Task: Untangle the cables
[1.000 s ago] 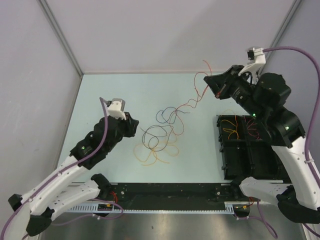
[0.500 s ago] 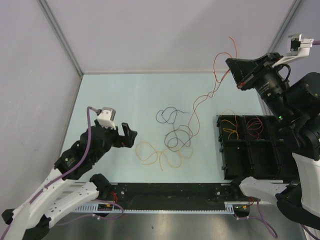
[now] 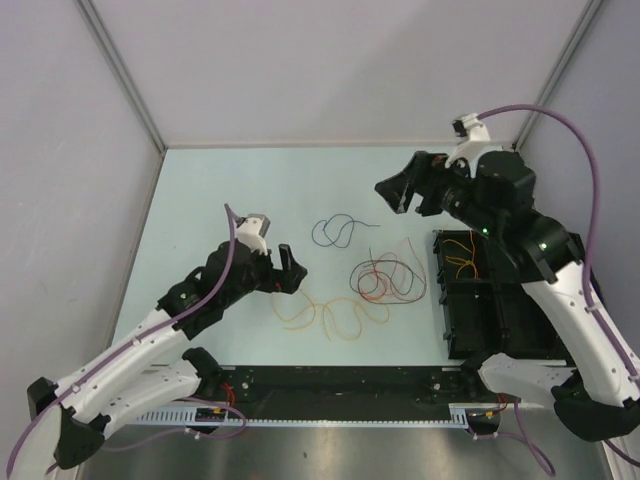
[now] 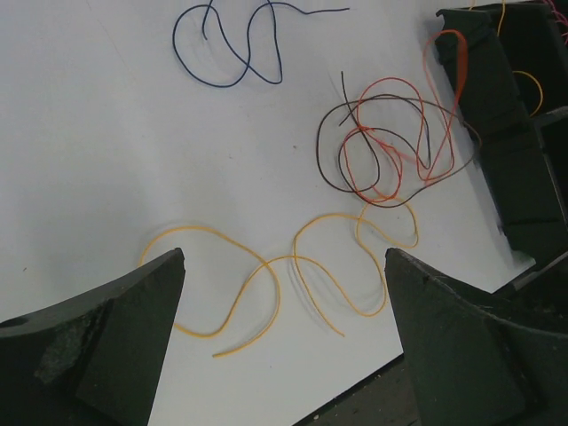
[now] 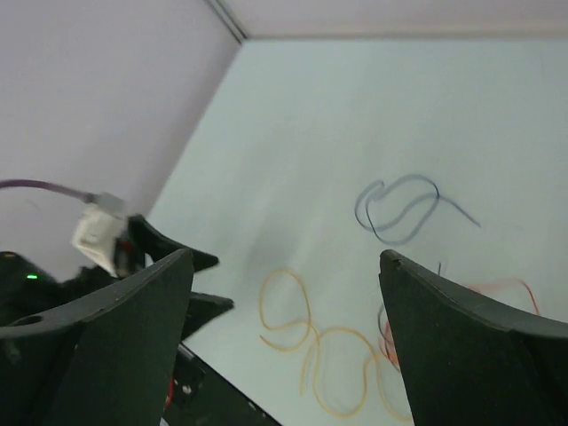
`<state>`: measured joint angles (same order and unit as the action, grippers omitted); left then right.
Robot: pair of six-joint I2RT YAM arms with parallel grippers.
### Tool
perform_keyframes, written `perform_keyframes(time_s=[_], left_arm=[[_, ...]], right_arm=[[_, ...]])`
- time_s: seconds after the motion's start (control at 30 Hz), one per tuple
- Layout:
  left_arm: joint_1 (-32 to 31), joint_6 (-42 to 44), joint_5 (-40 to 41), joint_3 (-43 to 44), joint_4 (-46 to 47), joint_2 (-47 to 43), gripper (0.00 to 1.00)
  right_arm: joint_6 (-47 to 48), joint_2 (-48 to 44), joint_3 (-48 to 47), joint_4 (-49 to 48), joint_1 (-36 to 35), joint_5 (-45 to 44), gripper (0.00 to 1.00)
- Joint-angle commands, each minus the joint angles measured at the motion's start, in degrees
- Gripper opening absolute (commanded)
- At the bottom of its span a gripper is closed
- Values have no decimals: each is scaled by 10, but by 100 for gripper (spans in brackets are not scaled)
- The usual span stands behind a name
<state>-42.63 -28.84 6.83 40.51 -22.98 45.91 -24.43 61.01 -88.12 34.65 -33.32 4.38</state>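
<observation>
Pale table [image 3: 250,190], walled on the left, far and right sides. A black compartment tray [image 3: 500,320] sits at the right with orange and red wires inside it, and a black rail [image 3: 340,385] runs along the near edge. Tray wall crowds the right side; far and left halves of the table give open room.

Three groups of cables lie mid-table:
- dark blue cable [image 4: 240,62], farthest back and alone, apart from the others
- red and black tangle [image 4: 382,146], just beside the tray; one red loop reaches the tray wall, cannot tell if it rests on it
- orange-yellow cable [image 4: 266,268], nearest the rail, its right end close under the tangle

Left gripper [image 3: 283,270] is held well above the table, just left of the orange-yellow cable. Its jaws are spread wide and empty; the wrist view shows yellow loops between and ahead of the fingers [image 4: 124,337], not touched.

Right gripper [image 3: 405,185] is raised beyond the tangle near the tray's far corner, jaws wide apart with nothing held. All cables lie below it, well clear.
</observation>
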Motion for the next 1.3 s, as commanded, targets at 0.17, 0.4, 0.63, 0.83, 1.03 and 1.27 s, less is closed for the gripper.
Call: perform_keyframes(time_s=[0.17,0.4,0.63,0.83,1.03,1.27], left_arm=[[-3,45,42,93,-113,-60,100],[-3,100,112,121,-214,-93,100],[-3,102,83,80,-170,-136,100],[-3,101,79,77,-169,-144,100],[-3,102,75,70,-162,-163,100],[-3,102,75,71,-163,-161,100]], right_arm=[[-29,-9,71,103,-6,-123,87],[-71,50,181,80,-31,-164,83],[-89,190,206,-5,-25,-129,70],[-102,297,205,-63,-3,-99,65],[-119,345,205,-89,9,-97,61],[-128,388,205,-100,18,-102,54]])
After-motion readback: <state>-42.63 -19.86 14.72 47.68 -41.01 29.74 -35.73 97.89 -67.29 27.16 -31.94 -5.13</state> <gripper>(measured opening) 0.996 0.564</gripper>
